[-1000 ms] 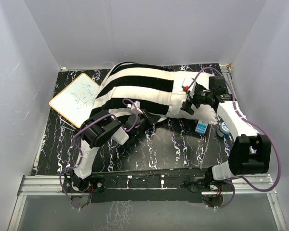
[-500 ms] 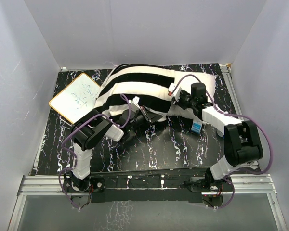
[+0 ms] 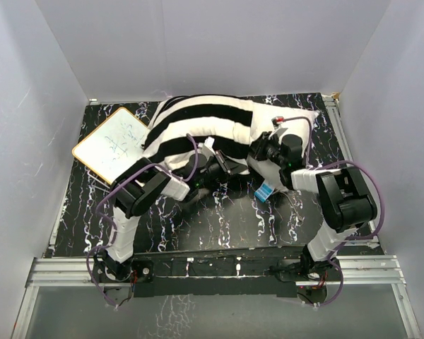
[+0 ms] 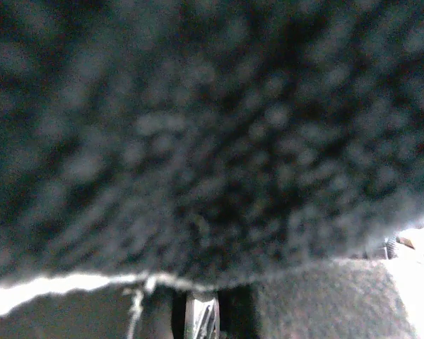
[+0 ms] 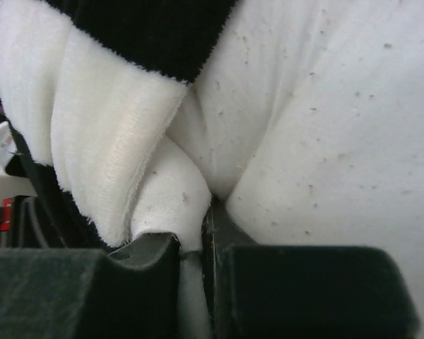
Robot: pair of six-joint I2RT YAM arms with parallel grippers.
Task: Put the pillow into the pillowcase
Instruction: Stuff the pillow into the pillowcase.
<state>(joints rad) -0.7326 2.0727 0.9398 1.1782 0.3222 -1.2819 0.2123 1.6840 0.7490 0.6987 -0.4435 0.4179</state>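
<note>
The black-and-white striped pillowcase (image 3: 198, 127) lies bunched at the back of the table, with the white pillow (image 3: 300, 126) sticking out of its right end. My left gripper (image 3: 221, 167) is at the pillowcase's near edge, shut on the cloth. In the left wrist view, dark pillowcase fabric (image 4: 212, 141) fills the frame, with a pale hem low down. My right gripper (image 3: 266, 150) is at the mouth of the pillowcase. It is shut on a fold of the pillow (image 5: 325, 106), right beside the fuzzy pillowcase (image 5: 106, 134) hem. The pinched fold sits between the right gripper (image 5: 194, 244) fingers.
A small whiteboard (image 3: 109, 145) lies tilted at the left of the black marbled table (image 3: 219, 219). A small blue-and-white object (image 3: 263, 191) rests just in front of the right gripper. White walls close in three sides, and a metal rail (image 3: 56, 272) runs along the near edge.
My right arm swung in from the pillow's right end toward the pillowcase mouth and shut on pillow fabric. The blue-and-white object shifted left. The left gripper edged right with the cloth.
</note>
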